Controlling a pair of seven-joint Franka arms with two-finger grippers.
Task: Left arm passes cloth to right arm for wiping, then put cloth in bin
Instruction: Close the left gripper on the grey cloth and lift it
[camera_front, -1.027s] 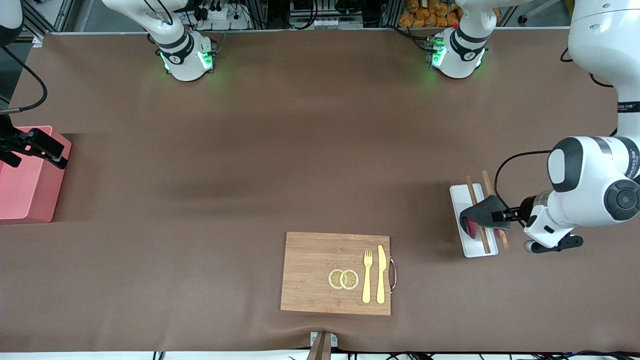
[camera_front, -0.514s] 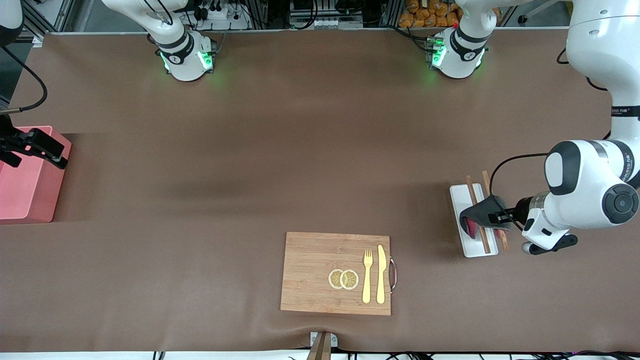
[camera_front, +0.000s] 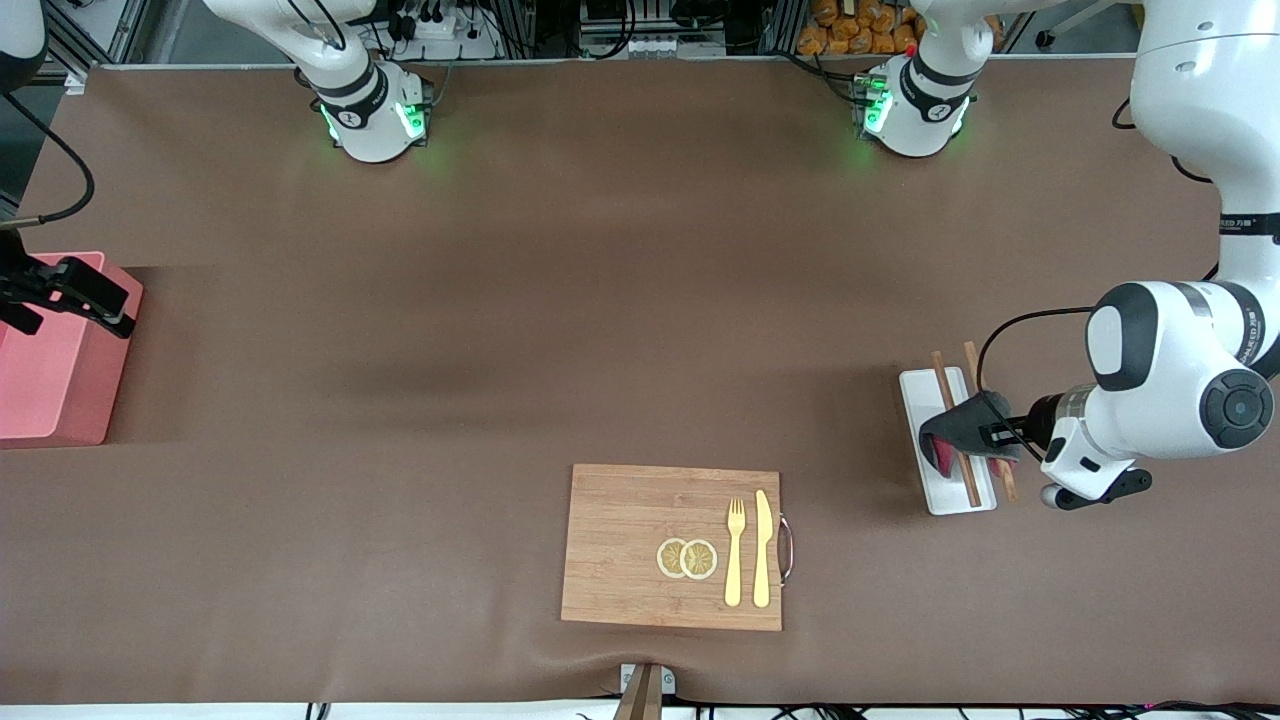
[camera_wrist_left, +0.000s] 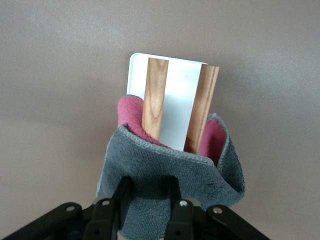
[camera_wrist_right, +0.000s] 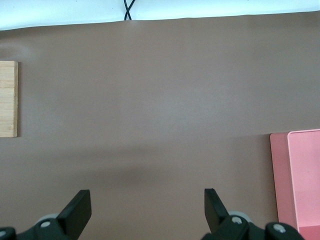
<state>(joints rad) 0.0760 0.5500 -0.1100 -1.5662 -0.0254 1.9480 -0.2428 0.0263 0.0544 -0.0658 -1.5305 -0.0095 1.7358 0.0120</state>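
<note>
The left gripper (camera_wrist_left: 145, 200) is pinching a fold of the cloth (camera_wrist_left: 170, 182), its two fingers (camera_wrist_left: 120, 197) pressing in from either side of the grey fabric, though whether the clamp is fully made cannot be told. Just ahead of the jaws the cloth is bunching upward, its magenta reverse showing at the crest. It is draping over two wooden bars of a rack that are held up well above its white base (camera_wrist_left: 177, 107), so the fabric is touching both bars right in front of the fingertips.

The main risk, as I judge it, is the lift dragging the rack along: the cloth is hanging over the middle of the bars, and a snagged fold could tip or shove the rack itself. A shallow pinch on one layer could also let the cloth slip free on the way to the handover.

Well away from these jaws, the right gripper (camera_wrist_right: 145, 205) is waiting with its fingers spread wide and nothing between them, hanging over the brown table mat (camera_front: 500, 300) at the edge of the pink bin (camera_front: 50, 380). Between the two grippers the bamboo cutting board (camera_front: 620, 540) is carrying two lemon slices (camera_front: 687, 558), a fork (camera_front: 735, 550) and a knife (camera_front: 762, 548).
</note>
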